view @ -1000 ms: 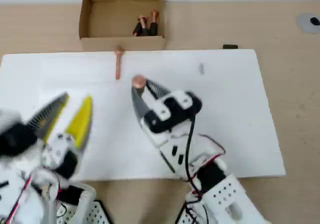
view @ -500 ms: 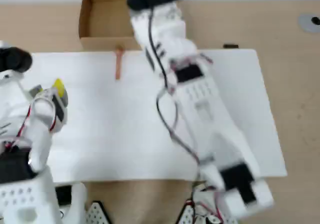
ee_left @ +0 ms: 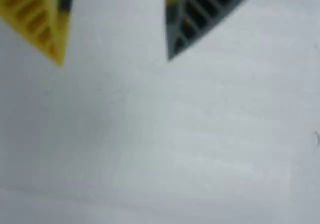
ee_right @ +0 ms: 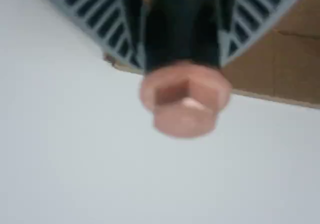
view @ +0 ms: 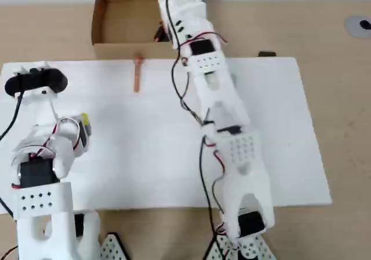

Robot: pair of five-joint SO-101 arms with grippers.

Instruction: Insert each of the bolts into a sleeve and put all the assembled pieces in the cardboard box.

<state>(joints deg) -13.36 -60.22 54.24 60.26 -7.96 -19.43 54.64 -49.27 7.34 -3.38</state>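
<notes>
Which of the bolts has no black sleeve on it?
The bare bolt lying on the white board beside the cardboard box; the one in the right claw wears a sleeve.

This is a robotics lab bench: a wooden worktop (view: pixel 342 98) carries a white board (view: pixel 278 132). The left arm (view: pixel 40 173) and right arm (view: pixel 232 144), white plastic with bare wiring, stand at the board's near edge, with a cardboard box (view: pixel 116 50) beyond its far edge.

Upper left-centre of the high view: cardboard box (view: pixel 105 22) on the table (view: pixel 336 86). Just below its front wall, on the board (view: pixel 278 127): a loose bolt (view: pixel 137 76). Lower left: left arm (view: pixel 40 173). From bottom centre up to the box's right wall: right arm (view: pixel 232 138), assembled piece (ee_right: pixel 184 102) between its fingers (ee_right: pixel 95 19).
</notes>
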